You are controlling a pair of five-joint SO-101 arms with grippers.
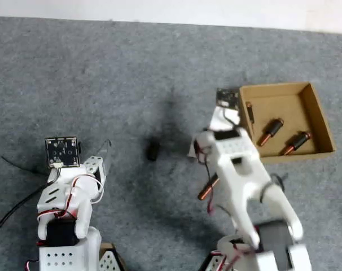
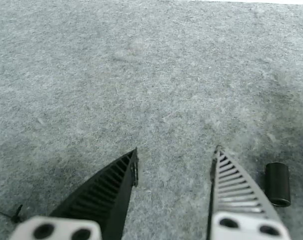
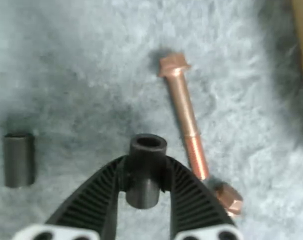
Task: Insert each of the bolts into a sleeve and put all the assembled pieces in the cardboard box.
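Sleeve [image 3: 144, 172] pinched in R fingers [image 3: 191, 200], bolt [image 3: 184, 115] just beside; L fingers [image 2: 109, 192] spread apart over grey mat [image 2: 141, 75].

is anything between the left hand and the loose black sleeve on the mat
Nothing visible. The open left hand sits over bare grey mat, and the loose sleeve lies close beside it.

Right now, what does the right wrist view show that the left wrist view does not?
Right wrist view: the right gripper shut on a sleeve, a bolt and a second bolt head. Left wrist view: the open left gripper. Both: the grey mat and, probably, the same loose sleeve.
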